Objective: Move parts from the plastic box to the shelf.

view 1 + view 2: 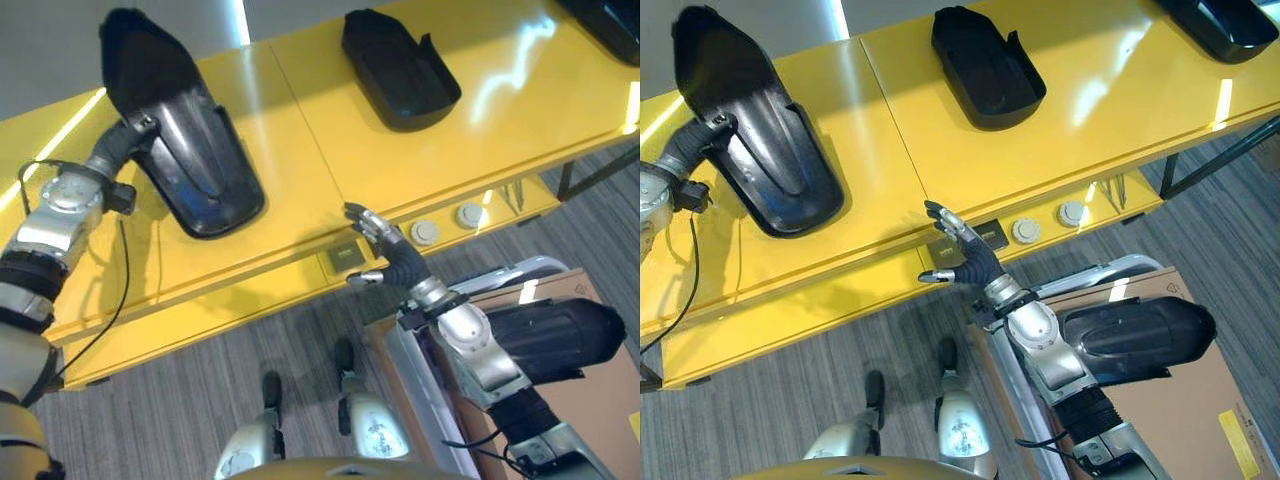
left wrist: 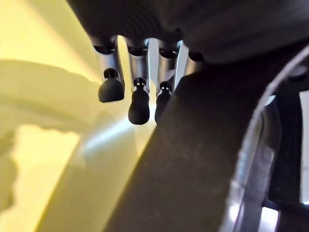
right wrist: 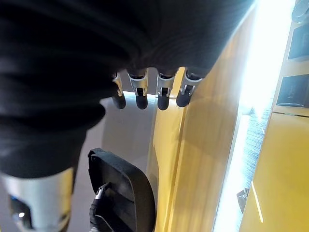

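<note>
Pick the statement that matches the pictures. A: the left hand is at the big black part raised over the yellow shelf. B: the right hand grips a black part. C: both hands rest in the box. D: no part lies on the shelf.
A: the left hand holds the edge of the big black part raised over the yellow shelf; the right hand hangs open and empty.

black parts (image 1: 185, 150) (glossy), yellow shelf (image 1: 420, 160)

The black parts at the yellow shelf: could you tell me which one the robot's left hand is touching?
The large glossy part over the shelf's left end; the left hand is at its edge. The smaller part lies apart, untouched.
</note>
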